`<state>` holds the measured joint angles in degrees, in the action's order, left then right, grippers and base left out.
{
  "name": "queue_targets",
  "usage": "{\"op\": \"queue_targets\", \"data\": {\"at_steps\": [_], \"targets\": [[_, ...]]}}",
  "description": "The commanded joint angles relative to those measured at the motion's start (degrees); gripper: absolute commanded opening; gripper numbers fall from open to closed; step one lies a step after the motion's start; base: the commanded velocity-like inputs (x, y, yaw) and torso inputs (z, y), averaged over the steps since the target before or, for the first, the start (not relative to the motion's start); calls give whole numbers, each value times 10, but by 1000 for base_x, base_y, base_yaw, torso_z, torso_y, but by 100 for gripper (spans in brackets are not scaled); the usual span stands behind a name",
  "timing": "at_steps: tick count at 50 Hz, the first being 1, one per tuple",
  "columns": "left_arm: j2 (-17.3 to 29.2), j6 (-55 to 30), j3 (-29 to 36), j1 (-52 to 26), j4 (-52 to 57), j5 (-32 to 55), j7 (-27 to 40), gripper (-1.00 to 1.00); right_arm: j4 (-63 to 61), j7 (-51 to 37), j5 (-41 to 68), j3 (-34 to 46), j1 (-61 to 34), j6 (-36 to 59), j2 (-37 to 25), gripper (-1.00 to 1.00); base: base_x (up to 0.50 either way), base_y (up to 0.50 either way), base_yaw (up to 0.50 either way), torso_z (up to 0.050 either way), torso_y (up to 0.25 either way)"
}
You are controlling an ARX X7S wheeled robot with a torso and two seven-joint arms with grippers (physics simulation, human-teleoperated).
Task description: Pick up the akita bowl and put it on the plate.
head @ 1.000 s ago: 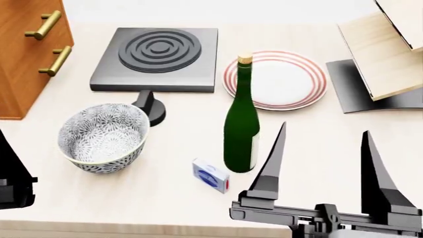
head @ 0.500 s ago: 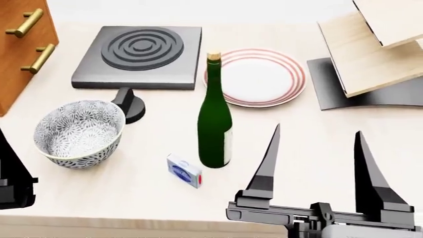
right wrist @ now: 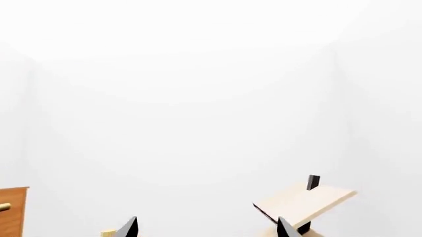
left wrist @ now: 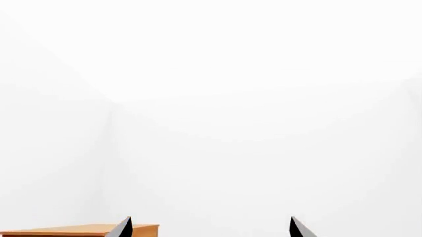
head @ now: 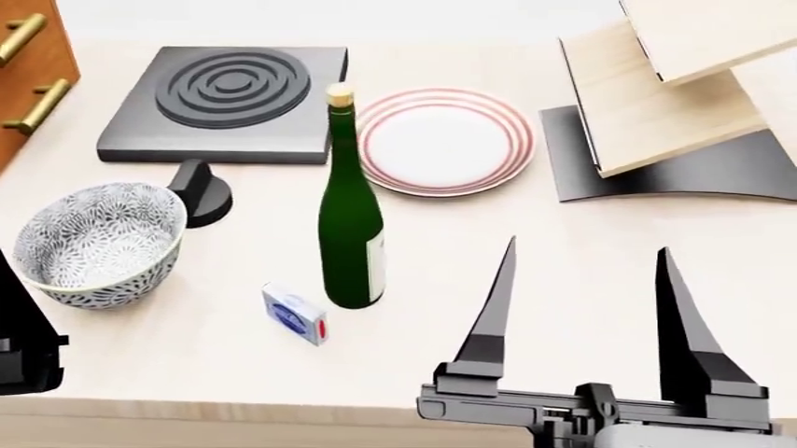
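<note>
The akita bowl [head: 97, 245], white with a dense grey-black floral pattern, stands upright at the table's near left. The plate [head: 449, 140], white with thin red rings, lies further back, near the middle. My right gripper [head: 585, 247] hovers open over the near right of the table, well apart from both, with nothing between its fingers. In the right wrist view the right gripper [right wrist: 207, 219] shows two spread fingertips against a white wall, with parts of the wooden cabinet and rack. The left gripper [left wrist: 210, 219] is likewise open and empty in the left wrist view. Only a black part of the left arm [head: 25, 341] shows beside the bowl.
A tall green bottle [head: 351, 233] stands between the bowl and the plate, with a small blue-white box [head: 297, 315] at its foot. A dark burner [head: 224, 93] with a black knob [head: 200, 193] sits behind the bowl. A wooden cabinet [head: 28, 75] is far left, a wooden rack [head: 660, 103] far right.
Everything on the table has slid to the left in the head view, so the view has swung right. Nothing on the table has moved, and the right gripper stays open at the lower right.
</note>
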<state>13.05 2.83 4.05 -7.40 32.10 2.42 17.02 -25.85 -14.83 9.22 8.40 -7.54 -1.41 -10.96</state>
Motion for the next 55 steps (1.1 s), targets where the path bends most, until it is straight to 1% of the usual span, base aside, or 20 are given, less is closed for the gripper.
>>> {"op": "queue_targets", "data": {"at_steps": [1, 23, 24, 26, 27, 31, 47, 55], "targets": [[4, 1, 2, 1, 1, 2, 4, 100, 3, -4, -2, 7, 0, -4, -3, 100, 0, -164, 0, 0, 0], [11, 17, 5, 5, 1, 6, 10, 100, -2, -16, -25, 21, 10, -31, -9, 100, 0, -111, 0, 0, 0], [11, 27, 4, 7, 0, 7, 9, 100, 0, -18, -32, 20, 15, -56, -7, 100, 0, -8, 0, 0, 0], [12, 25, 5, 7, 1, 6, 10, 100, -7, -21, -36, 21, 20, -54, -9, 100, 0, 0, 0, 0, 0], [12, 27, 7, 5, -2, 5, 10, 100, -4, -27, -43, 18, 23, -70, -6, 100, 0, 0, 0, 0, 0], [14, 40, 6, 11, 2, 2, 12, 100, 0, -24, -41, 24, 20, -66, -8, 100, 0, 0, 0, 0, 0], [17, 42, 9, 10, -5, 3, 17, 100, 5, -27, -46, 35, 21, -75, -13, 100, 1, 0, 0, 0, 0], [20, 41, 10, 11, -3, 3, 20, 100, 7, -30, -46, 38, 21, -78, -15, 100, 110, 0, 0, 0, 0]]}}
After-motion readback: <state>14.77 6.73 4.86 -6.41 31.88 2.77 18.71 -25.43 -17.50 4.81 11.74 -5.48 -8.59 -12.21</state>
